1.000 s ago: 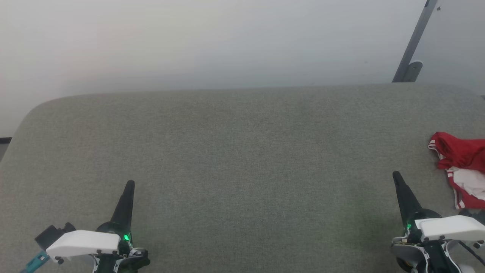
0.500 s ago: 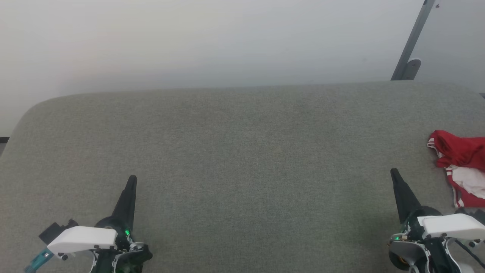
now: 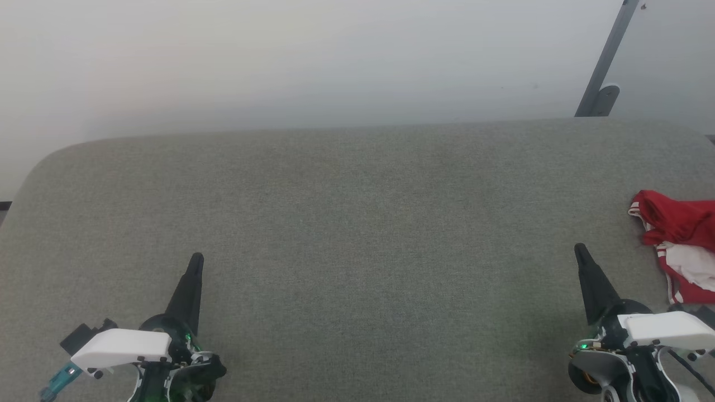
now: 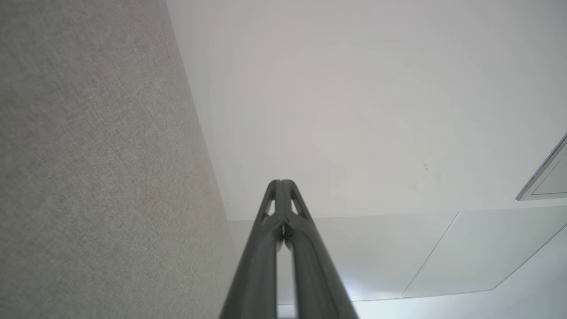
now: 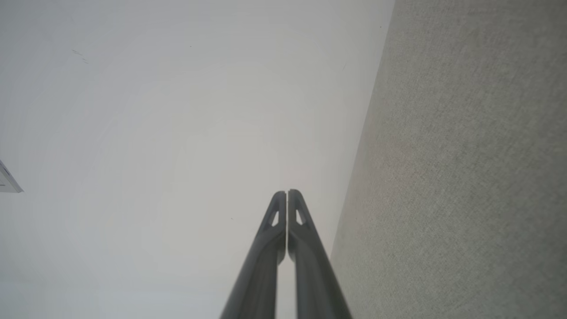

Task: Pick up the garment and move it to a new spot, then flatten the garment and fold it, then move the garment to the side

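Head view looks down on a wide grey-green fabric surface (image 3: pixel 357 212) with rounded far corners; a pale wall (image 3: pixel 279 56) rises behind it. My left gripper (image 3: pixel 195 259) sits at the lower left, its two dark fingers pressed together into a single point that leans slightly right over bare fabric. My right gripper (image 3: pixel 578 249) sits at the lower right, its fingers likewise closed into one point that leans slightly left. Both are empty.

The garment (image 3: pixel 678 226) lies crumpled on the surface at the far right, cut off by the picture's edge. I see red cloth bunched on top, a white patch below it and red-and-white striped trim along its left border. It rests beyond and to the right of my right gripper, near it but not touching. It is well apart from my left gripper, with the width of bare fabric between them.

A grey metal post (image 3: pixel 606 56) slants up the wall at the upper right, behind the surface's far edge.

Left wrist view shows my left fingers (image 4: pixel 259 261) meeting at their tips, with the fabric surface along the left and the wall ahead. Right wrist view shows my right fingers (image 5: pixel 310 266) closed tip to tip, with the fabric along the right.
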### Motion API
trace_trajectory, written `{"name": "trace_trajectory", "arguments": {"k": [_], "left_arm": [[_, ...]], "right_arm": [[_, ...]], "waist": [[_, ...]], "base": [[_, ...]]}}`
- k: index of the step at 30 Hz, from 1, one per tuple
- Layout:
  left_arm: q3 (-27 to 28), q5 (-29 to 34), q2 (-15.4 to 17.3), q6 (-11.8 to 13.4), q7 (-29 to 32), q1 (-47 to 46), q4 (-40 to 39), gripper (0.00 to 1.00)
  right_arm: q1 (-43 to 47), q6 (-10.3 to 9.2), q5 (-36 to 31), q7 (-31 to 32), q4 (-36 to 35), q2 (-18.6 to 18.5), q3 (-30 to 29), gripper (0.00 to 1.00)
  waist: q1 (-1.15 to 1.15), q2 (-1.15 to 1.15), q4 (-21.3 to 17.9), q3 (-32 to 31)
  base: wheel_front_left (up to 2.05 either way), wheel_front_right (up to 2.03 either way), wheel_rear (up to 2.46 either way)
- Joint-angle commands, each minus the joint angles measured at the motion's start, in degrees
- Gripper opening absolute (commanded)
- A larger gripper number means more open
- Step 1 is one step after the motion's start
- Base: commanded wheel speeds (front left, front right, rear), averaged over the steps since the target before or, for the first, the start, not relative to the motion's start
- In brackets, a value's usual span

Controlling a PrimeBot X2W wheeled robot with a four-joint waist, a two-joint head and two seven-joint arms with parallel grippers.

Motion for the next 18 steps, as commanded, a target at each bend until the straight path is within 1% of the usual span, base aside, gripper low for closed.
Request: {"name": "trace_trajectory", "arguments": {"k": [1,18], "left_arm": [[0.19,-0.17,-0.14,-0.16,0.15,-0.64,-0.03,0.0],[0.21,-0.15,-0.16,-0.16,0.17,-0.64,-0.03,0.0]], "right_arm": [[-0.37,0.02,0.22,0.13,0.16,0.23,-0.03,0.0],[-0.36,0.02,0.23,0.12,0.16,0.23,-0.02,0.0]], "waist": [[0.0,0.0,0.0,0.0],[0.0,0.0,0.0,0.0]], "base": [[0.0,0.0,0.0],[0.0,0.0,0.0]]}}
